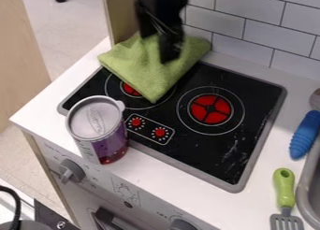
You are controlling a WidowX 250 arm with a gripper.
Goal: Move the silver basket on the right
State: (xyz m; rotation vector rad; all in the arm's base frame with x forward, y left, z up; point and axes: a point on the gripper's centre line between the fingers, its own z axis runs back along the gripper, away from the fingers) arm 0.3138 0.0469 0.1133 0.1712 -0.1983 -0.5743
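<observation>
What the task calls a basket is most likely the silver-topped can [100, 126], upright at the front left corner of the stovetop [231, 161]. Standing on its flat base, it should keep steady until taken; its sides look smooth, round and glossy purple, with a small tab at the rim. Taking it probably calls for a grip around those sides, which could slip, or for a pinch at the rim, which could tip it.

At the stovetop's back left corner, a green cloth [147, 63] lies in soft, fuzzy folds over part of a burner, perhaps simply dropped there. Above it hangs the black gripper [157, 48], its fingers closed; it seems to hold the cloth, which would leave it not yet free for the can.

Right of the stovetop, a spatula [284, 189] with a smooth green handle and slotted metal head lies near the sink [305, 187], likely kept handy for cooking. Behind it is a ridged blue handle [305, 134], rounded at its near end.
</observation>
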